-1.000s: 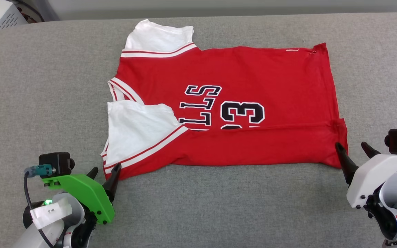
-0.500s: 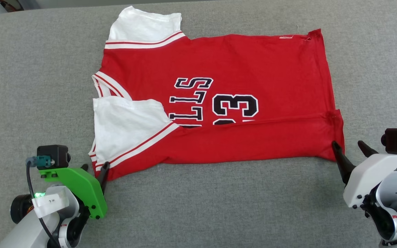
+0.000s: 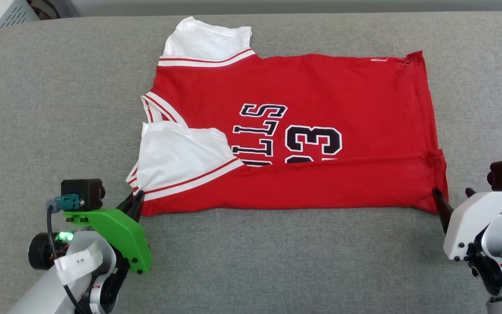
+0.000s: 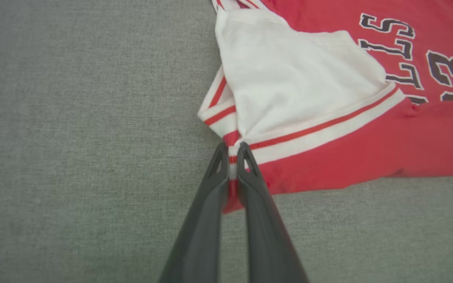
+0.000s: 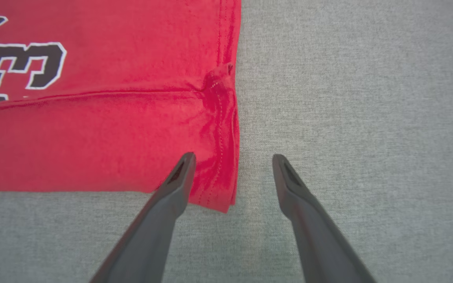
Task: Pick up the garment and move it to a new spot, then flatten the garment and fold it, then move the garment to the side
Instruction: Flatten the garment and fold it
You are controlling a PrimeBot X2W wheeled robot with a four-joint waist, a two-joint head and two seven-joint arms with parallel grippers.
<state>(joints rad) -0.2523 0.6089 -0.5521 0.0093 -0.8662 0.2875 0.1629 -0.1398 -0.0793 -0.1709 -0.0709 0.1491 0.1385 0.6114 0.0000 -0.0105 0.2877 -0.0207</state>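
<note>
Left end effector (image 3: 137, 199), at the lower left of the head view, is pressed together, pinching the striped trim at the garment's (image 3: 320, 109) near sleeve corner. The garment lies across the middle of the grey desk (image 3: 277, 261). It looks soft, light and limp, so it will probably sag and crease unless taken by both near corners. It is a red jersey with white sleeves and a black, white-edged "23". At lower right, the right end effector (image 3: 451, 192) is spread, straddling the hem corner without gripping.
</note>
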